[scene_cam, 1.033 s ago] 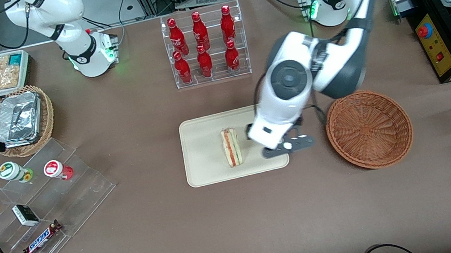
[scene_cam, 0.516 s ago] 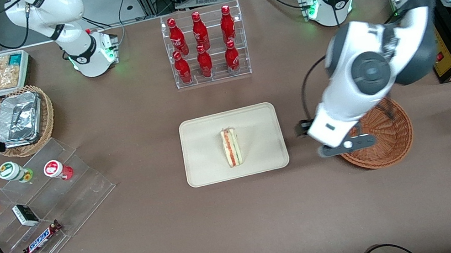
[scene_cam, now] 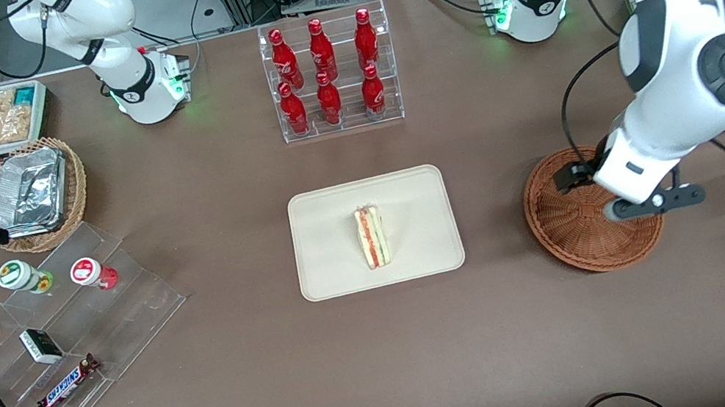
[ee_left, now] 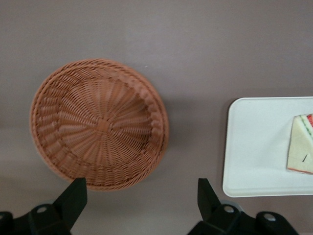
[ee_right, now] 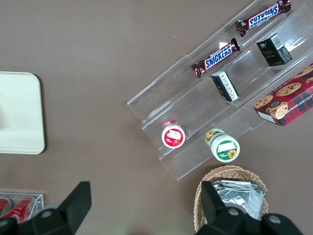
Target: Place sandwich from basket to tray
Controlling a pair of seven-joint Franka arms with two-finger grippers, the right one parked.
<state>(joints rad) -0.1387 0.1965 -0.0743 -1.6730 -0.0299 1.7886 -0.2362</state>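
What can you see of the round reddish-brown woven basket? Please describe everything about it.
The round reddish-brown woven wicker basket is a shallow bowl with spokes radiating from its centre and a thicker braided rim. It sits upright on the brown table, empty inside, beside the cream rectangular tray but apart from it, toward the working arm's end. The open tool hangs above its edge, holding nothing and not touching it.

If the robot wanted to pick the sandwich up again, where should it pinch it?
Probably from straight above, pinching the two flat bread faces of the sandwich. It stands on edge on the tray with the striped filling facing up. The open gripper is empty, above the basket.
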